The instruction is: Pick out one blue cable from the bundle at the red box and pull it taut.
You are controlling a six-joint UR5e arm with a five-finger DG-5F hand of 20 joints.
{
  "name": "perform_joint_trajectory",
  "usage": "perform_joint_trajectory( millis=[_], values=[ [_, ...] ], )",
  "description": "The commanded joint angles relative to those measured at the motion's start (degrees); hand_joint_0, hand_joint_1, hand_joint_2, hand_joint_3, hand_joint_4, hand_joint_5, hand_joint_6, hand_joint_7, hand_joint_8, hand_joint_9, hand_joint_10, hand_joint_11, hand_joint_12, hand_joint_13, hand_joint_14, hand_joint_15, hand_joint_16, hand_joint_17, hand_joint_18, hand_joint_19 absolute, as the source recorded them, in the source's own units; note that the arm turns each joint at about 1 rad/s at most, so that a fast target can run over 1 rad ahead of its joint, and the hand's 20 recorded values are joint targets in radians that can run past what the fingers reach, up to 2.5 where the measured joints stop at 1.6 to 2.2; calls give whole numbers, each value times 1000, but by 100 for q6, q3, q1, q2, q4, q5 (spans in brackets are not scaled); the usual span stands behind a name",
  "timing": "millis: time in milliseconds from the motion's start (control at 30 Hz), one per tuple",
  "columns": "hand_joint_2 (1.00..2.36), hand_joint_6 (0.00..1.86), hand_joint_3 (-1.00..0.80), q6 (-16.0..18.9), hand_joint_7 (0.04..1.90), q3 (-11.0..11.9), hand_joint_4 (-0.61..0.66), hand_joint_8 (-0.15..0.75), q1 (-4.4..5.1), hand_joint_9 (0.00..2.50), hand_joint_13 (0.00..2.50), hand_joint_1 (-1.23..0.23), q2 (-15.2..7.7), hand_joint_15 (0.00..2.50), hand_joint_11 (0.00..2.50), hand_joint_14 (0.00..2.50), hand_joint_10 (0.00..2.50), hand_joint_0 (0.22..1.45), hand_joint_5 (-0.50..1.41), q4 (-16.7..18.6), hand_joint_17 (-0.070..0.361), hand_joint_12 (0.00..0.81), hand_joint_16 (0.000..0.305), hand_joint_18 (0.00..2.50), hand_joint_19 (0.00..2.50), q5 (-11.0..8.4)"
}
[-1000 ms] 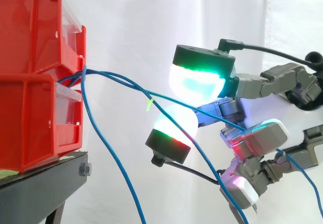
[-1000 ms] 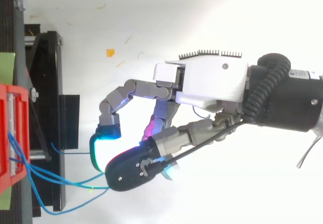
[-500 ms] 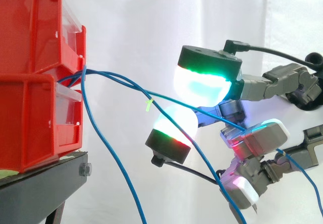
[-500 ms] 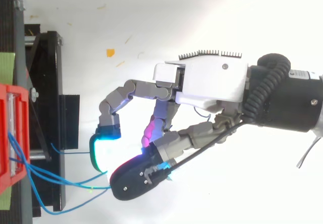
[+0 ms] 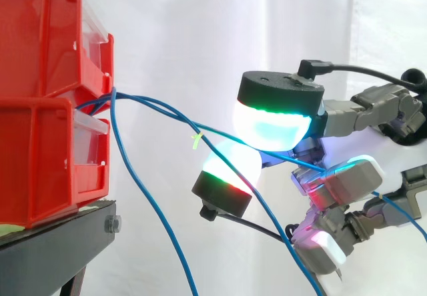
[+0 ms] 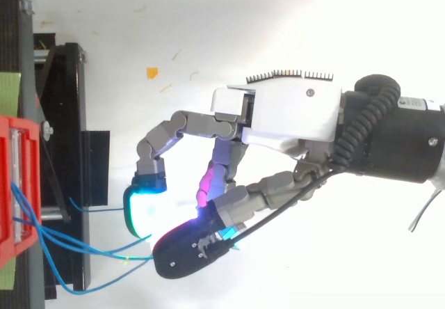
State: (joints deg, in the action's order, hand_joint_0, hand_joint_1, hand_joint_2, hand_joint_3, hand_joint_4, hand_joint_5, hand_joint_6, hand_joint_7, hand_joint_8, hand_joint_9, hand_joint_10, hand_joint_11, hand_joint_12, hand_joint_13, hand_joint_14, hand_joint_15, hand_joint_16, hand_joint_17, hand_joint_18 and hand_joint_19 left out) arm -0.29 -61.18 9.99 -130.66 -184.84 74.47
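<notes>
The hand [image 6: 278, 117] holds 1 blue cable [image 5: 215, 132] beside the 2 red bins [image 5: 47, 49].

The bins stand one upon the other on a black stand [image 5: 53, 246], before a white curtain [image 5: 187, 36]. The bundle [image 5: 112, 98] of blue cables comes out at the front of the bins, where the upper bin meets the lower one. The fingers [image 5: 277, 119] are curled, and 2 glowing pads close on the 1 cable from above and from below, well apart from the bins. This cable carries a small yellow-green tie [image 5: 197, 139] and runs from the bundle to the pads in a gentle curve, not a straight line. The other strands [image 5: 148, 203] hang down loose in front of the stand.
</notes>
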Motion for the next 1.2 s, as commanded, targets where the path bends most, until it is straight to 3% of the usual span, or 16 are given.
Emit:
perform_joint_trajectory(
  millis=[0,533,633,667,733,833,900,1167],
  values=[
    [1012,862,-124,2,1027,-8,-192,271,3,1612,1179,-840,-3,638,863,25,35,590,-13,0,136,393,60,944,595,6],
    [1003,851,-72,-15,1055,-25,-200,268,29,1539,1129,-849,173,603,732,21,32,595,-1,-202,143,407,63,937,568,-38],
    [1002,851,-64,-6,1055,-210,-195,270,29,1527,1120,-847,314,596,737,21,28,593,0,-272,143,410,64,925,571,-12],
    [1002,851,-64,-6,1050,-438,-197,265,46,1525,1115,-847,454,592,727,22,30,594,1,-264,144,409,64,917,563,-38],
    [1002,850,-63,11,1061,-676,-196,265,55,1525,1112,-847,586,596,728,21,28,593,1,-220,144,412,64,916,565,-126],
    [1000,848,-61,29,1063,-1115,-198,272,90,1519,1112,-851,779,590,716,22,29,595,3,150,145,411,64,927,569,-425],
    [1042,846,-64,46,1072,-1309,-200,271,126,1520,1110,-848,832,589,712,20,29,584,5,404,146,413,65,917,562,-522],
    [1108,843,-83,134,1074,-1361,-203,276,170,1513,1106,-844,832,587,705,22,27,567,7,501,147,419,66,911,560,-548]
  ],
)
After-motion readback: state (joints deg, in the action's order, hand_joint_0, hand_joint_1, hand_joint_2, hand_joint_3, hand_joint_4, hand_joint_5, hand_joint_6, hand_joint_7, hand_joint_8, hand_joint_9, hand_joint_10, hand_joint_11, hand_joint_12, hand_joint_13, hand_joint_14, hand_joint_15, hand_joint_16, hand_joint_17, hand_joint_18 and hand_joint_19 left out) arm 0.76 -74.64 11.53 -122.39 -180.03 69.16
